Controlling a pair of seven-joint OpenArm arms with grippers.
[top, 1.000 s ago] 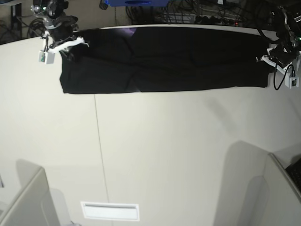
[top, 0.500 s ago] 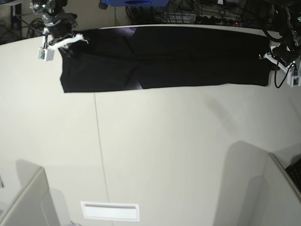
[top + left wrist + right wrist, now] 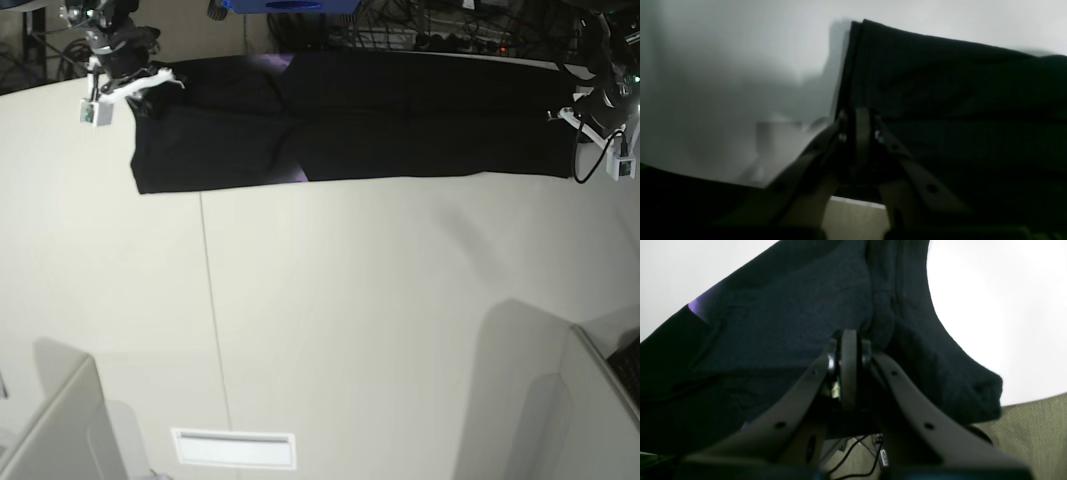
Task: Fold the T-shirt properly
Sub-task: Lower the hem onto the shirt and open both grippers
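Observation:
The black T-shirt [image 3: 350, 120] lies stretched in a long band across the far side of the table [image 3: 350, 320], plain side up, with small purple slivers showing. My right gripper [image 3: 145, 85] is shut on its left end; in the right wrist view the gripper [image 3: 848, 340] pinches a bunched fold of the T-shirt [image 3: 780, 306]. My left gripper [image 3: 578, 108] is shut on its right end; in the left wrist view the gripper [image 3: 860, 116] clamps the edge of the dark cloth [image 3: 957, 93].
A seam [image 3: 212, 320] runs down the table's left part. A white slot plate [image 3: 235, 448] sits near the front edge. Grey panels stand at the front left [image 3: 60, 430] and front right [image 3: 590, 400]. Cables [image 3: 440, 30] and a blue object [image 3: 290, 6] lie behind the table.
Both grippers have moved toward the table's far edge, dragging the stretched T-shirt with them. The cloth now reaches the back edge.

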